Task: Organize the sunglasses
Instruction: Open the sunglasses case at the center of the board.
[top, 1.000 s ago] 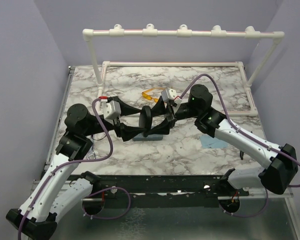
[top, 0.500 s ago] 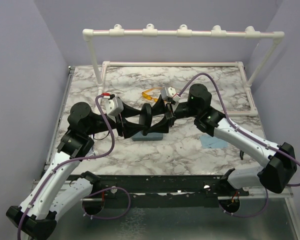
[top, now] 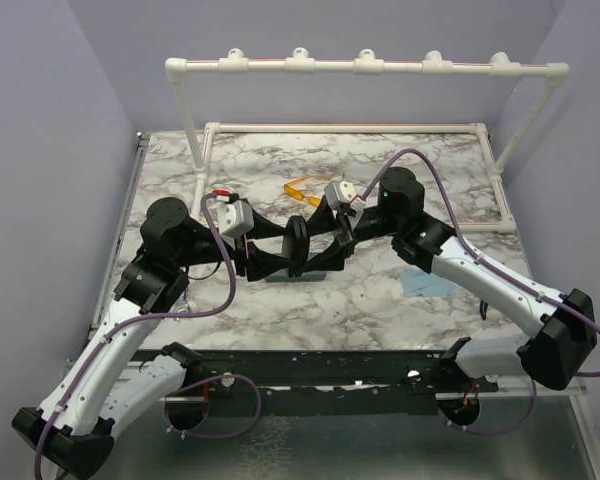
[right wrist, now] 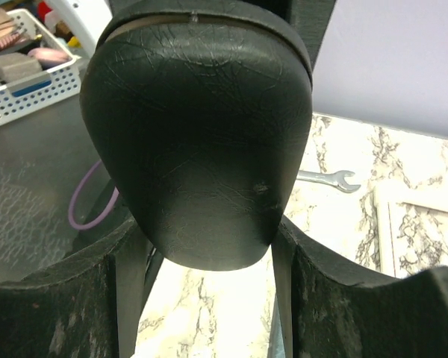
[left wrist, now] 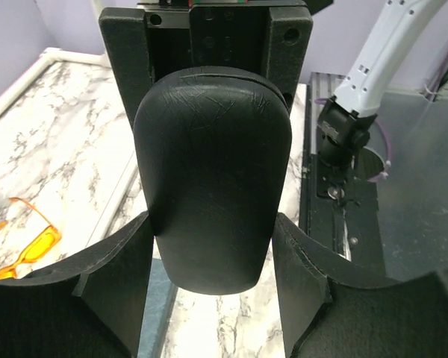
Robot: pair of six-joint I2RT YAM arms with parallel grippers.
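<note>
Top external view: both arms meet in the middle of the frame over the marble table (top: 180, 170), and they've got the black oval case (top: 294, 240) sandwiched between them, lifted clear of the tabletop. The left gripper (top: 273, 263) comes in from the left and the right gripper (top: 327, 250) from the right.

In the left wrist view the case (left wrist: 213, 179) fills the centre, with the fingers (left wrist: 112, 287) pressed against both of its sides, so that claw is clamped on it at a medium width. Same deal in the right wrist view: the case (right wrist: 198, 142) sits tight between the fingers (right wrist: 299, 298).

The yellow-orange sunglasses (top: 302, 190) lie flat on the marble just above the grippers in the frame, apart from both of them. They also peek in at the lower left of the left wrist view (left wrist: 33, 246). A grey-blue case (top: 285, 279) lies on the table right under the held one. A wrench (right wrist: 328, 177) shows at the right of the right wrist view.
</note>
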